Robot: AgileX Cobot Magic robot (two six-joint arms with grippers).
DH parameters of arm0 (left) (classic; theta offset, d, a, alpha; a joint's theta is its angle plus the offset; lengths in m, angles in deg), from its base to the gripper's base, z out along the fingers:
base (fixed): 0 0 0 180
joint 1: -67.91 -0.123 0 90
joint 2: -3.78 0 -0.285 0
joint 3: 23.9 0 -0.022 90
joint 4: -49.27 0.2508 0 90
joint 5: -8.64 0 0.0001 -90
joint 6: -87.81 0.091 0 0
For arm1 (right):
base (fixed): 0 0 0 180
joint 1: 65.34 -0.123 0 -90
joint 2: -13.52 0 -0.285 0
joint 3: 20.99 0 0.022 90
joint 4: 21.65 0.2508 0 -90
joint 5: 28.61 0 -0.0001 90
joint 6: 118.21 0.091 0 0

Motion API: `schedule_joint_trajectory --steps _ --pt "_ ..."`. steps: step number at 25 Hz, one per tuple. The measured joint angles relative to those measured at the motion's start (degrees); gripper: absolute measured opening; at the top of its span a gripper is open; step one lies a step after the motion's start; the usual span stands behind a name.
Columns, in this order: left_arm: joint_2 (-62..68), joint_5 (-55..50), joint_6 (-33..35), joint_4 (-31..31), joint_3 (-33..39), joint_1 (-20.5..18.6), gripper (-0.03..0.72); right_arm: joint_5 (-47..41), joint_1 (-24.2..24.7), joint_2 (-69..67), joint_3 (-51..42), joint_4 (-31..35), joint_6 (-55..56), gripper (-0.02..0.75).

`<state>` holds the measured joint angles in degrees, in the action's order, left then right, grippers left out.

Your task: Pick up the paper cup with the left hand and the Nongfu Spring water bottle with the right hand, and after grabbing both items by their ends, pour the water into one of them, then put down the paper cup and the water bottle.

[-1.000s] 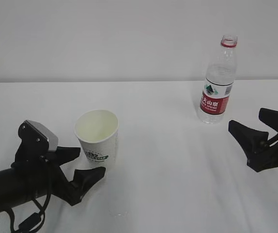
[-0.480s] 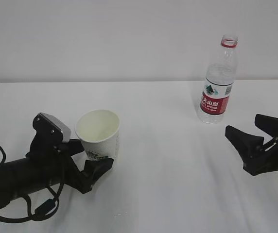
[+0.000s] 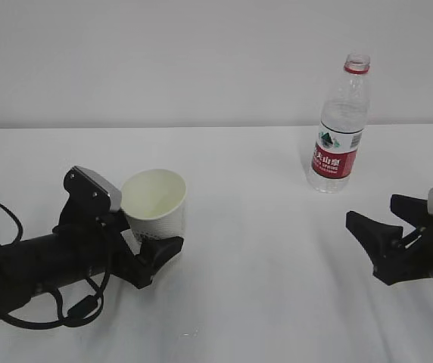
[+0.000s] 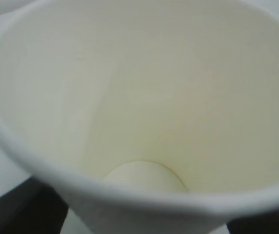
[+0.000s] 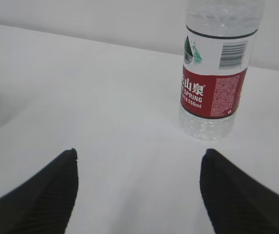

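On the white table point(image 3: 262, 249), left of the middle, the paper cup point(image 3: 156, 206) stands upright with its mouth up, cream inside and a small dark green logo low on its side. The left wrist view looks at a slant into the cup point(image 4: 144, 112), and its pale round bottom shows bare. The left hand point(image 3: 73, 246) lies low along the table from the left edge, cables looping beside it and its grey plate up against the cup's rim. Its pincer point(image 3: 142, 243) is spread wide around the lower half of the cup; one black finger point(image 3: 160, 253) shows at the near side of the base, the other is hidden behind the cup wall. Whether the fingers touch the paper cannot be told, and the cup rests on the table.

Far back on the right, the Nongfu Spring water bottle point(image 3: 341, 125) stands upright near the wall, uncapped, with a red neck ring and a red-and-white label. In the right wrist view the bottle point(image 5: 216, 73) is ahead and to the right of the gap between the fingers, well clear of both. The water inside is too clear to judge its level. The right hand point(image 3: 428, 242) comes in from the right edge, near the bottle but apart from it. Its pincer point(image 3: 383, 227) is open and holds nothing, its dark ribbed fingertips point(image 5: 51, 190) pointing over bare table.
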<state>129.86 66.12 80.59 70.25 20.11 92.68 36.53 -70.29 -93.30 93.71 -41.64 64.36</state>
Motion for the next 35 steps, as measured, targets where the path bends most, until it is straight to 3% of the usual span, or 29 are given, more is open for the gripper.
schedule_joint_trajectory --steps 5,12,19,35 --pt "0.51 0.69 0.0 0.0 -0.56 0.0 0.675 0.09 0.0 -0.62 0.0 0.11 0.0 0.587" --pt "0.51 1.32 0.0 -0.47 -0.56 0.0 0.584 0.09 0.0 -0.62 0.0 1.25 0.0 0.587" --pt "-0.47 1.47 0.0 -0.47 1.07 0.0 0.579 0.09 0.0 -0.62 0.0 1.59 0.0 0.587" --pt "-16.01 -0.21 0.0 -0.47 9.92 0.0 0.579 0.22 0.0 -0.62 0.0 5.85 -1.93 0.587"
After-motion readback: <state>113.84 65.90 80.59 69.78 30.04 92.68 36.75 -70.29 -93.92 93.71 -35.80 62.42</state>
